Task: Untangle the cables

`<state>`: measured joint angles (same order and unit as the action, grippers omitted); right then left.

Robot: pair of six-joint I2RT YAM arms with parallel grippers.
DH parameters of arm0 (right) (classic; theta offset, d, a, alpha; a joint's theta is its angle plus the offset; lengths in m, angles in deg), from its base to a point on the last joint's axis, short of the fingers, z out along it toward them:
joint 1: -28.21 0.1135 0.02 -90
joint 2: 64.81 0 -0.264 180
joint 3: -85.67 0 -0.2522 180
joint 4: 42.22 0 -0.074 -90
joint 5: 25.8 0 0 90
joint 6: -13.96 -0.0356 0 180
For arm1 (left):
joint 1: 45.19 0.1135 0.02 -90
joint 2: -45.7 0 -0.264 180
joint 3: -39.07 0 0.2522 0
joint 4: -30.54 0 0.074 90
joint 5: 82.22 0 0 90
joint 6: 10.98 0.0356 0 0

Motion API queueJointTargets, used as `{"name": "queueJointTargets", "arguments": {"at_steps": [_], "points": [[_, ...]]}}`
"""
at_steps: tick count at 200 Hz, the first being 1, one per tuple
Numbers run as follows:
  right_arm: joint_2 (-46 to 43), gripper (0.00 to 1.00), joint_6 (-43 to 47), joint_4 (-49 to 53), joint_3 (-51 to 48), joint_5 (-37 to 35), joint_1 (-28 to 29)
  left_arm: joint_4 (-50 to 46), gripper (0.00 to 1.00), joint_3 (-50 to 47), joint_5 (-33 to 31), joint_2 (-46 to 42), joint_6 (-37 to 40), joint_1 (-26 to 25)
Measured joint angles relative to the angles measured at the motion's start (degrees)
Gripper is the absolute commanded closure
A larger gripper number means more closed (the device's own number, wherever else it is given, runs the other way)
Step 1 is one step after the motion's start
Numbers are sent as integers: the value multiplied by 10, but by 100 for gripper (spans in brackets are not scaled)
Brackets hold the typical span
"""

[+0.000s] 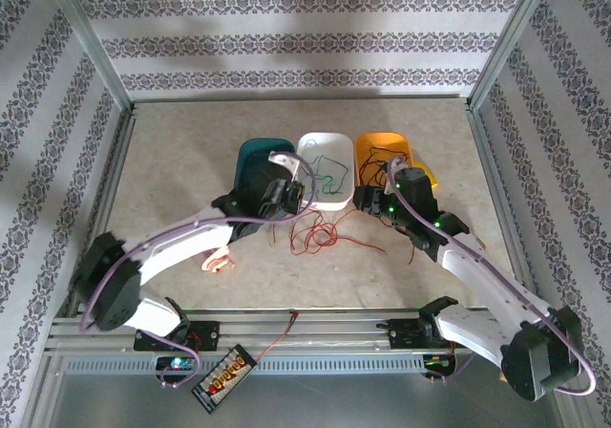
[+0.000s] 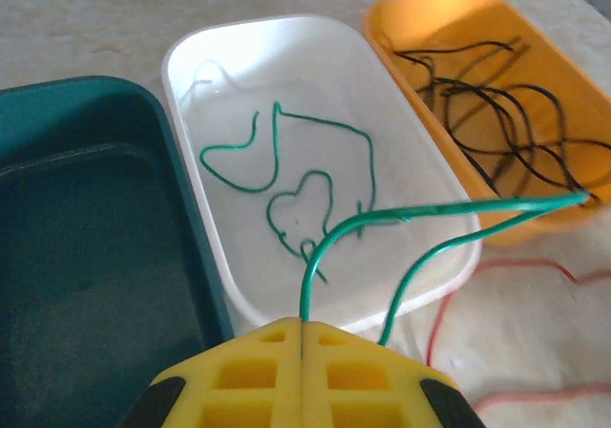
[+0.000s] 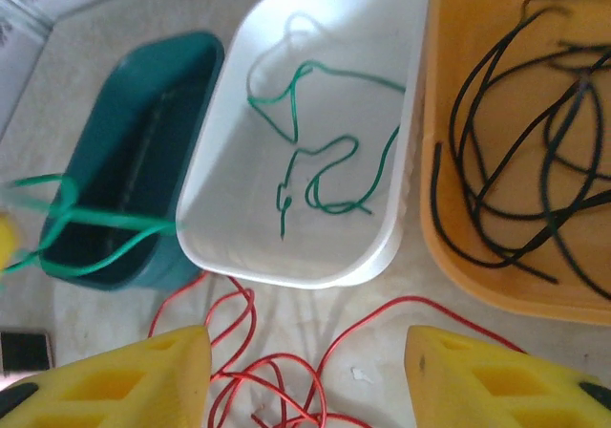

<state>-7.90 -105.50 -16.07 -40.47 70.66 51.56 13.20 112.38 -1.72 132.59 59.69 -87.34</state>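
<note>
left pincer [image 2: 302,325] clamped on the held green cable [image 2: 458,209], yellow fingers [image 2: 248,371] pressed flat together, wire coming straight out of the seam between them; from the tips it rises, arcs right across the near end of the white tub [image 2: 420,132], then doubles back as a second strand that drops just right of the fingers; far bend of that loop sits at the near wall of the orange tub [image 2: 449,17]; right pincer [image 3: 305,337] spread wide, fingers [image 3: 496,375] well apart and gripping nothing; red cables [image 3: 277,363] lie tangled on the table [image 1: 191,151] right in that gap and just past it, can't tell if any strand touches a finger; one red strand runs up close to the white tub's near wall; top view puts both pincers just on the near side of the tub row, left one by the teal/white pair, right one at the orange tub's near edge; past them, three tubs side by side: teal tub [image 2: 86,113] left, white middle, orange right; loose green cable [image 2: 286,175] lies curled on the white tub's floor, well apart from both pincers; black cables [image 2: 496,103] piled in overlapping loops in the orange tub; in the right wrist view the held green cable is a blurred streak across the teal tub's near corner.
</note>
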Motion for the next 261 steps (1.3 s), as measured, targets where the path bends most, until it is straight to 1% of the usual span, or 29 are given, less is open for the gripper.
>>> {"name": "queueJointTargets", "arguments": {"at_steps": [12, 16, 23, 28, 29, 36, 40, 48, 54, 68, 89, 110, 126, 147, 174, 199, 241, 261], "points": [[-15, 44, -2, 3, 0, -7, 0, 2, 100, 41, 0, 57, -7, 14], [-18, 44, -2, 5, 0, -8, 0, 1, 97, 53, 0, 72, -9, 18], [-24, 44, -2, 9, 0, -11, 0, 1, 85, 76, 0, 104, -12, 24], [-27, 44, -2, 12, 0, -12, 0, 0, 72, 91, 0, 124, -13, 28], [-28, 44, -2, 13, 0, -12, 0, 0, 71, 94, 0, 127, -13, 29], [-32, 44, -2, 17, -1, -13, 0, 0, 51, 113, 0, 152, -14, 33], [-34, 44, -2, 21, -2, -13, 0, 1, 43, 123, 0, 165, -13, 34], [-38, 44, -2, 27, -2, -13, 0, 1, 33, 140, 3, 184, -13, 36], [-40, 44, -2, 32, -2, -12, 0, 2, 28, 149, 4, 193, -12, 37], [-42, 44, 1, 41, -2, -6, 0, 5, 21, 152, 12, 193, -8, 37], [-41, 44, 12, 55, -4, 16, 0, 33, 18, 136, 31, 167, 6, 35], [-35, 44, 18, 59, -14, 43, 7, 57, 16, 78, 53, 104, 23, 31], [-12, 44, 24, 60, -24, 61, 25, 64, 15, 22, 75, 53, 29, 19], [25, 44, 30, 62, -34, 74, 57, 67, 15, -48, 97, 14, 30, -5], [58, 44, 36, 56, -35, 87, 82, 61, 15, -129, 111, -7, 23, -32], [95, 45, 43, 43, -33, 95, 88, 59, 17, -180, 110, -21, 8, -35], [180, 48, 46, 25, -11, 104, 102, 63, 22, -192, 108, -22, -8, -35], [209, 53, 47, 12, 5, 109, 109, 66, 27, -189, 109, -16, -9, -35]]}}
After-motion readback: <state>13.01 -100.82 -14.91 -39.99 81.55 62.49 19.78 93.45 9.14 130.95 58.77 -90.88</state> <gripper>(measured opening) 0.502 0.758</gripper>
